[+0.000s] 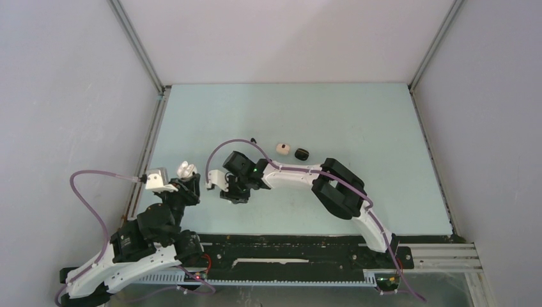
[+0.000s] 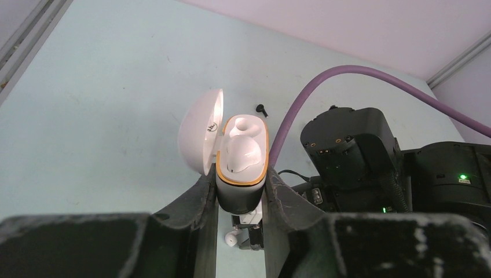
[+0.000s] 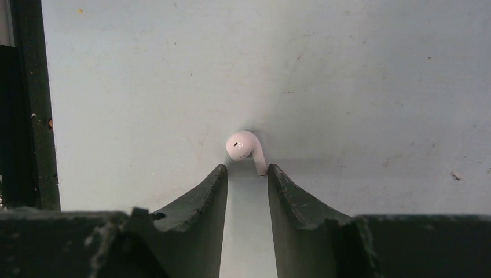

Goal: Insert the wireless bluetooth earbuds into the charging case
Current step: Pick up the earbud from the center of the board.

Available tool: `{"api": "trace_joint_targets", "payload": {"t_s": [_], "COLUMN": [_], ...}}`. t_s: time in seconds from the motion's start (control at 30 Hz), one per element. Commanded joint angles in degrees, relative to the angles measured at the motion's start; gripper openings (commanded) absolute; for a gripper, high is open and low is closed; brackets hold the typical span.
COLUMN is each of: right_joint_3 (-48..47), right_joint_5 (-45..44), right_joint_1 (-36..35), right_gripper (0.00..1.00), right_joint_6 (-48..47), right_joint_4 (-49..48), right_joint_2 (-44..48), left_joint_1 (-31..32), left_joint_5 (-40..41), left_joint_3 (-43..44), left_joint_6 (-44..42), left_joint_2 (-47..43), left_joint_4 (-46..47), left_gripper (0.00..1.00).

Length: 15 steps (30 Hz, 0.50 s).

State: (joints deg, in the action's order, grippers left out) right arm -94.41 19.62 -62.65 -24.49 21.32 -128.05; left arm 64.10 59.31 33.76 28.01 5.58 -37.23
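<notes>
My left gripper point(image 2: 240, 194) is shut on the base of the white charging case point(image 2: 243, 174), held upright with its lid point(image 2: 200, 130) swung open to the left. One white earbud point(image 2: 242, 152) sits inside the orange-rimmed opening. A second white earbud point(image 3: 246, 147) lies on the table just ahead of my right gripper point(image 3: 247, 171). That gripper's jaws stand open, and the stem ends close by the right fingertip point(image 3: 275, 174). The same loose earbud point(image 2: 230, 237) shows below the case in the left wrist view. From above, the case point(image 1: 185, 169) is left of the right gripper point(image 1: 225, 190).
A tiny black earbud point(image 1: 254, 139) lies farther back on the table. To its right rest a beige rounded case point(image 1: 282, 148) and a black one point(image 1: 301, 153). The right arm's purple cable point(image 2: 324, 87) arches close past the open case. Walls bound the pale blue table point(image 1: 358, 115).
</notes>
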Motion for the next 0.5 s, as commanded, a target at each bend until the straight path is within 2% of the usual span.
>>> {"api": "trace_joint_targets", "payload": {"t_s": [0.0,0.1,0.47], "right_joint_3": [1.8,1.4,-2.7], "right_joint_5": [-2.4,-1.4,1.2], "right_joint_1": [0.0,-0.2,-0.6], "right_gripper": [0.36,0.42,0.44], "right_joint_6": [1.4,1.5,1.3], "right_joint_4": [3.2,2.5,2.5], "right_joint_2": [-0.2,-0.2,-3.9], "left_joint_1": [0.1,0.1,0.1], "left_joint_5": [-0.3,-0.2,-0.2], "left_joint_3": [0.0,0.1,0.3], "left_joint_6": [-0.2,0.0,0.8], "left_joint_2": [0.6,0.3,-0.8], "left_joint_4": [2.4,1.9,0.2], "left_gripper": [0.0,0.0,0.0]}}
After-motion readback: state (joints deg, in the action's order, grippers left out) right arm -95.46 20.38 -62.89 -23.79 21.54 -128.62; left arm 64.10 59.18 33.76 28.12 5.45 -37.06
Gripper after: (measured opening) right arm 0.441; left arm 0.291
